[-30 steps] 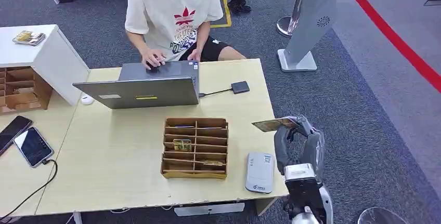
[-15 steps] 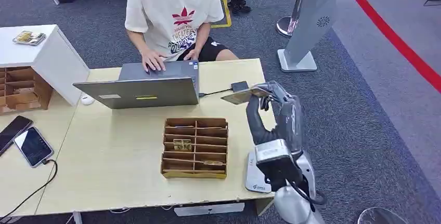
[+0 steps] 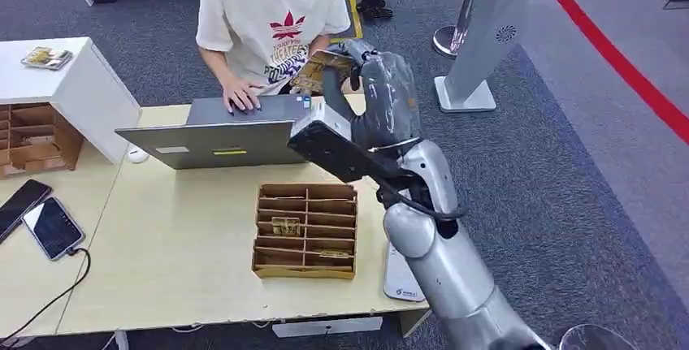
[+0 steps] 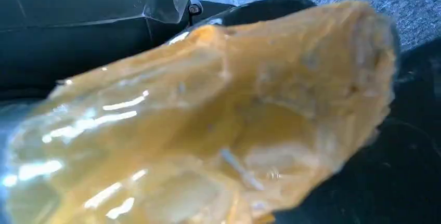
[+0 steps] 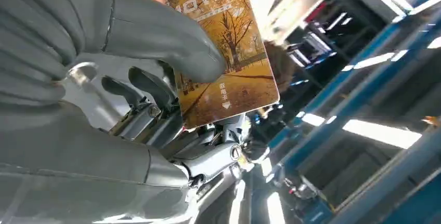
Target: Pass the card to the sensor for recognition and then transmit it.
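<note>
Two phones [image 3: 39, 218] lie at the far left of the bench [image 3: 179, 261], then comes the open laptop [image 3: 215, 140] where a person [image 3: 272, 9] types, then the wooden sorter [image 3: 305, 230] of small compartments in the middle. Just right of the sorter, half hidden under the silver forearm, the grey sensor [image 3: 400, 278] rests flat near the bench's front edge. Above the far side of the bench, the right hand [image 3: 370, 82] is raised high toward the person, pinching the card [image 3: 321, 70] between thumb and darker fingers; the right wrist view shows the thumb [image 5: 171, 42] pressed across the card's printed face, gripping one long edge while both short ends stick out free. The card looks thin, light, stiff and glossy, so likely slippery and prone to pivot in a pinch; a hold on the long edge, leaving most of the face exposed, suits both reading and handing over. The left wrist view gives a blurred amber mass close to the lens, so I cannot tell the left hand's state.
</note>
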`<action>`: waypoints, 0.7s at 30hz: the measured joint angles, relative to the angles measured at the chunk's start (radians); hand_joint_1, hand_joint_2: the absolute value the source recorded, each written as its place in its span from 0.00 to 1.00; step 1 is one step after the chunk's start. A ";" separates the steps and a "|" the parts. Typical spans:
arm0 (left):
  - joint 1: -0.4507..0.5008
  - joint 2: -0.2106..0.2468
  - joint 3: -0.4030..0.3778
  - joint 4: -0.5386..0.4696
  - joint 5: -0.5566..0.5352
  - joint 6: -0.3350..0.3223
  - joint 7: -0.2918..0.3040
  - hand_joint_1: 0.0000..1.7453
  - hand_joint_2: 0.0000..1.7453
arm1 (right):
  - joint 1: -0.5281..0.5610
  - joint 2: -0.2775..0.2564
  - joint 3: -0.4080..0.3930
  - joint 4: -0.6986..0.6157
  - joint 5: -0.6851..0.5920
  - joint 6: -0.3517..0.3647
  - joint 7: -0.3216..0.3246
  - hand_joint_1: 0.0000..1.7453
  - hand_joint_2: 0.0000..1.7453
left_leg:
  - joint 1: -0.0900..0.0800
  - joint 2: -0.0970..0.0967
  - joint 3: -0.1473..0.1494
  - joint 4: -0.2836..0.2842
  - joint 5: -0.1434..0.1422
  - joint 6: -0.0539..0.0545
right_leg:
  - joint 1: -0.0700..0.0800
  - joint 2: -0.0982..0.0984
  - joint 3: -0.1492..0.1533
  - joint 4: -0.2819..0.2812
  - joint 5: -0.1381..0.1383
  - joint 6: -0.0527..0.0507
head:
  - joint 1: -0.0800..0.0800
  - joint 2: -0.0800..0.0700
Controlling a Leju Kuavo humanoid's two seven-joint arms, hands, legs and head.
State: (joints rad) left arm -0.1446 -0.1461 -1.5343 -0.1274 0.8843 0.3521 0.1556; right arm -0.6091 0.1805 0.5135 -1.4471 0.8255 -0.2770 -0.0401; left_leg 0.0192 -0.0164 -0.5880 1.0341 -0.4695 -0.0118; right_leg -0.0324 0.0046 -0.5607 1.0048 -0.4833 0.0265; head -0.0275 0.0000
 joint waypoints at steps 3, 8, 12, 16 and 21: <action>-0.004 0.002 0.000 0.000 -0.006 -0.004 0.002 0.00 0.00 | -0.037 0.000 -0.005 0.036 0.009 0.001 0.008 1.00 1.00 | 0.000 0.000 0.000 0.000 0.000 0.000 | 0.000 0.000 0.000 0.000 0.000 0.000 | 0.000 0.000; -0.006 0.002 -0.001 0.000 -0.015 -0.010 0.007 0.00 0.00 | -0.065 0.001 -0.010 0.075 0.019 0.005 0.021 1.00 1.00 | 0.000 0.000 0.000 0.000 0.000 0.000 | 0.000 0.000 0.000 0.000 0.000 0.000 | 0.000 0.000; -0.012 0.002 -0.001 0.000 -0.047 -0.022 0.010 0.00 0.00 | -0.106 0.003 -0.034 0.133 0.059 0.007 0.063 1.00 1.00 | 0.000 0.000 0.000 0.000 0.000 0.000 | 0.000 0.000 0.000 0.000 0.000 0.000 | 0.001 0.000; -0.016 0.002 -0.001 0.000 -0.071 -0.034 0.018 0.00 0.00 | -0.152 0.003 -0.058 0.203 0.114 0.003 0.090 1.00 1.00 | 0.000 0.000 0.000 0.000 0.000 0.000 | 0.000 0.000 0.000 0.000 0.000 0.000 | 0.000 0.000; -0.017 0.002 -0.001 0.000 -0.083 -0.039 0.018 0.00 0.00 | -0.185 0.003 -0.086 0.271 0.155 0.000 0.102 1.00 1.00 | 0.000 0.000 0.000 0.000 0.000 0.000 | 0.000 0.000 0.000 0.000 0.001 0.000 | 0.000 0.000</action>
State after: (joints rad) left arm -0.1614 -0.1442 -1.5351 -0.1274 0.8011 0.3132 0.1732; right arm -0.7938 0.1835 0.4273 -1.1765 0.9800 -0.2766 0.0614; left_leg 0.0192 -0.0165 -0.5882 1.0344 -0.4691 -0.0115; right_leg -0.0324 0.0047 -0.5611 1.0048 -0.4828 0.0262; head -0.0271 0.0000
